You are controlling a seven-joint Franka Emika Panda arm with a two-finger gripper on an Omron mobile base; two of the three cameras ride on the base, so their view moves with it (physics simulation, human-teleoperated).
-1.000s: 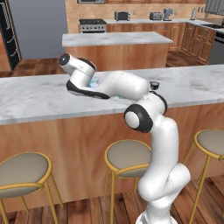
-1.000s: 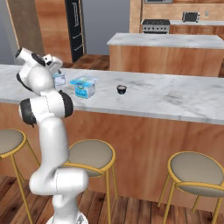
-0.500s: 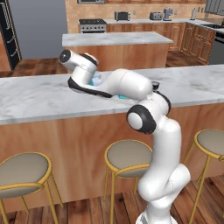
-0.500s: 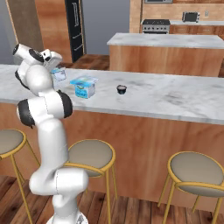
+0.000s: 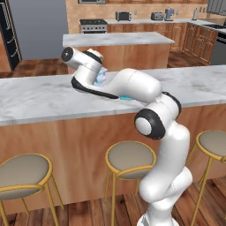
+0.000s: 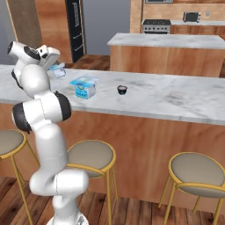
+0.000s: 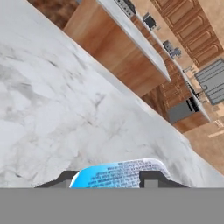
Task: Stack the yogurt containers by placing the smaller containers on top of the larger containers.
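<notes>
Gripper (image 6: 56, 69) has risen since earlier frame, fingers pinching small pale-blue-and-white tapered plastic yogurt cup (image 6: 57, 70), lifted above marble counter (image 6: 167, 99), left of bigger light-blue green-marked yogurt cup (image 6: 85, 87).

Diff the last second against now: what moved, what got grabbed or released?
The hand has lifted the smaller cup up off the marble counter; a second ago it sat lower, by the counter surface. The grip has held throughout, with nothing released; in the hand view the cup sits between the fingertips. Unchanged: the larger cup and the small dark bowl stand where they were, and the base has not driven.
</notes>
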